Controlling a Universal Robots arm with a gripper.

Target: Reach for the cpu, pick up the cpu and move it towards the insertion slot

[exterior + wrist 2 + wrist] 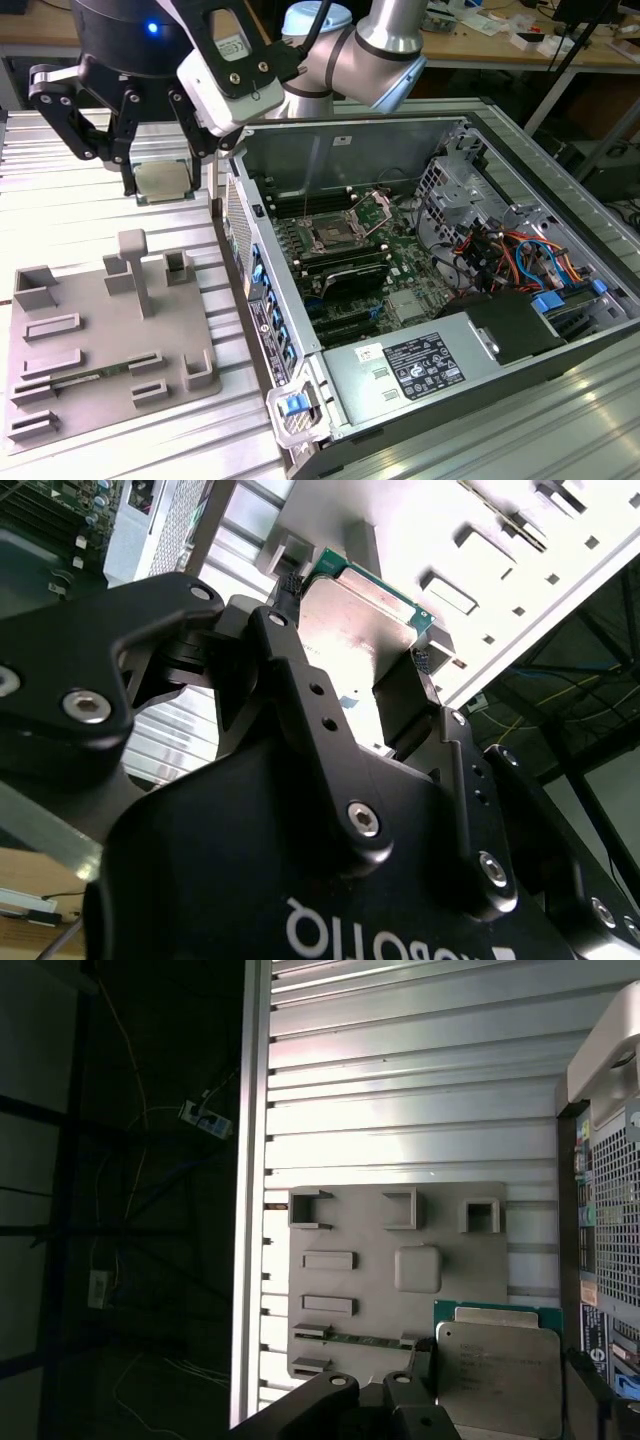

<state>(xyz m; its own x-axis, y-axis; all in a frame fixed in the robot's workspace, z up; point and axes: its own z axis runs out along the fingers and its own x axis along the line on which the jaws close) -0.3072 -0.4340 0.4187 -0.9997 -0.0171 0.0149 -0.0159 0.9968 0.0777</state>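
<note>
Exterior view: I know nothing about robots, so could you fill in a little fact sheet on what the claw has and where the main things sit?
gripper: shut on the cpu, a finger on each of two opposite edges
cpu: held over the table, outside the case, to the exterior view's left of it
insertion slot: on the green board inside the case, well apart from the cpu
computer case: open, its inside showing
fixture plate: grey, flat on the table, not touched by the gripper

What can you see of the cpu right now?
The cpu is a thin flat square with a silvery metal top and a green rim. It sits roughly level, metal side up, pinched at two opposite edges by the end effector. It appears lifted above the ribbed table, outside the open computer case.
</note>
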